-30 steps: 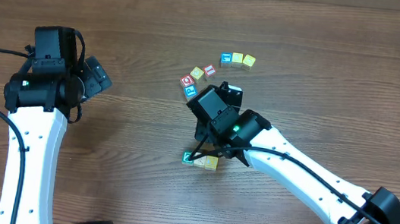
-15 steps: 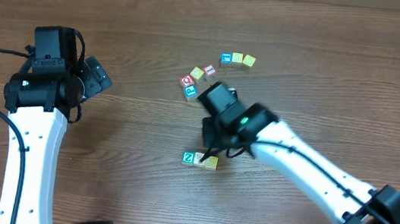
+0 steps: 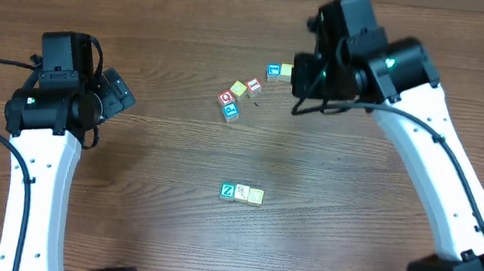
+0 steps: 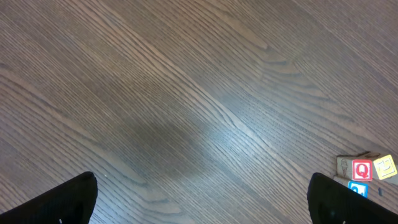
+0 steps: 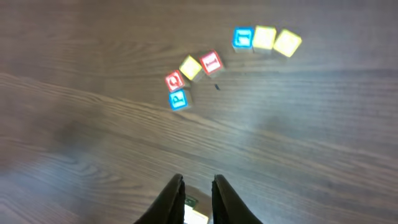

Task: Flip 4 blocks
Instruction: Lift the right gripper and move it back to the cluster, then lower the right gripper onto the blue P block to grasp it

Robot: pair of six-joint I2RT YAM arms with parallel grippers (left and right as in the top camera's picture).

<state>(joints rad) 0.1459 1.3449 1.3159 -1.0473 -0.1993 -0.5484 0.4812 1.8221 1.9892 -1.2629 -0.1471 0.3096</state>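
With the right tool point(image 5: 195, 198) narrow and empty and the left tool point(image 3: 116, 92) wide and idle at left, a descent onto the near-centre row of touching small wooden cubes, green Z cube point(image 3: 228, 190), cream cube point(image 3: 241, 193) and yellow cube point(image 3: 256, 196), could shove neighbours across the brown wooden table point(image 3: 149, 217) rather than straddle one.

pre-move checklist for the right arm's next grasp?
1. Right gripper empty: ok.
2. Its jaws wide enough to take a block: not ok, nearly together.
3. Left gripper open, nothing between its fingers: ok.
4. Green Z block, cream block and yellow block in one touching row, clear of both arms: ok.
5. Next target, top-row blue block or cluster blue block: cannot tell.
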